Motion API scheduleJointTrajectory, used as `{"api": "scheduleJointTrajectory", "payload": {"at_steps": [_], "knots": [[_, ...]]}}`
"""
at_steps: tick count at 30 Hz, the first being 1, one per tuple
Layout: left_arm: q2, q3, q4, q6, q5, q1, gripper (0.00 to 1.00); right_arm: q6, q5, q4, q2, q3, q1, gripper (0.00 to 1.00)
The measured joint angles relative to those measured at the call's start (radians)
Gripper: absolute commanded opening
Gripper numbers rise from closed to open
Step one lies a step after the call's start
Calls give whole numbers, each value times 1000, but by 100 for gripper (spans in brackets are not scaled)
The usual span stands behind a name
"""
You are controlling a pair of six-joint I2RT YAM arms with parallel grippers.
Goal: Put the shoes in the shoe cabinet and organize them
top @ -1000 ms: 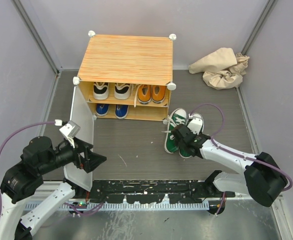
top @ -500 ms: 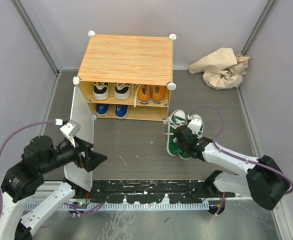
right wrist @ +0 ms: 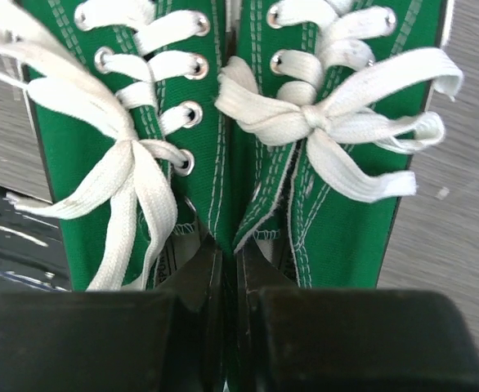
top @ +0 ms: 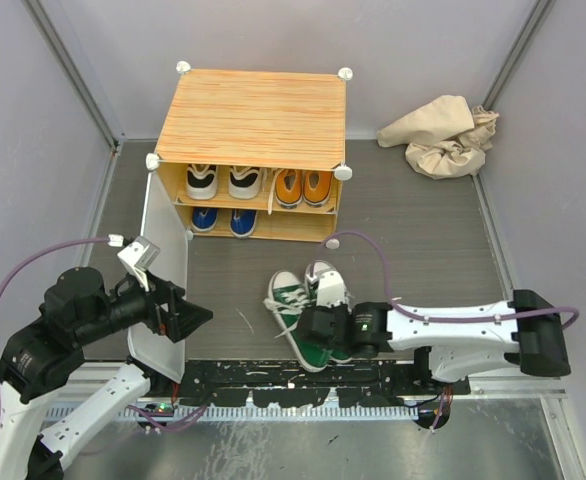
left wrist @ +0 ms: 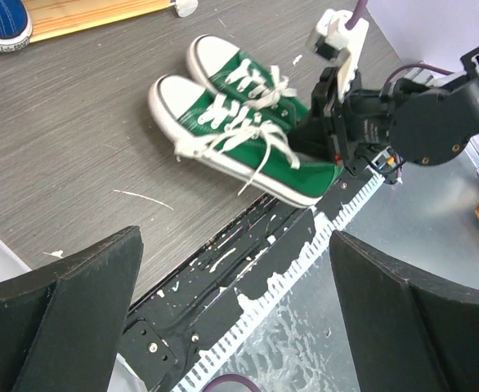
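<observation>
Though illegible, print [right wrist: 168,263] inside green shoes [right wrist: 342,220]

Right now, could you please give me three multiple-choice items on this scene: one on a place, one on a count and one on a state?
1. Where, relative to the shoe cabinet, is the green pair?
A) on its upper shelf
B) on its top
C) above the table in front of it

2. How many pairs stand inside the cabinet?
A) one
B) three
C) four

3. How is the right gripper?
A) shut on the green pair
B) open above the table
C) shut on the door

Answers:
1 C, it is held near the arm bases.
2 B, the white-and-black pair, orange pair and blue pair.
3 A, it pinches the two inner collars together.
</observation>
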Motion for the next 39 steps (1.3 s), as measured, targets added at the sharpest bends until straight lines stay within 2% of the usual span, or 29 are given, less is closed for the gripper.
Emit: {"api": "scheduleJointTrajectory", "payload": {"at_steps": [3, 6, 16, 22, 33, 35, 39], "knots": [[0, 3, -2, -1, 0, 0, 98, -23, 10, 70, 91, 47, 35, 1], [1, 3, -2, -2, 0, 0, 98, -92, 76, 155, 165, 65, 13, 1], [1, 9, -12, -3, 0, 0, 98, -353, 37, 478, 286, 111, -291, 1], [5, 9, -12, -3, 2, 0, 98, -427, -10, 603, 412, 157, -366, 1], [39, 5, -5, -2, 1, 0, 98, -479, 5, 752, 520, 214, -447, 1], [43, 3, -4, -1, 1, 0, 98, -488, 16, 770, 552, 240, -463, 8], [47, -5, 2, 1, 1, 0, 98, -497, 72, 799, 612, 284, -476, 44]]}}
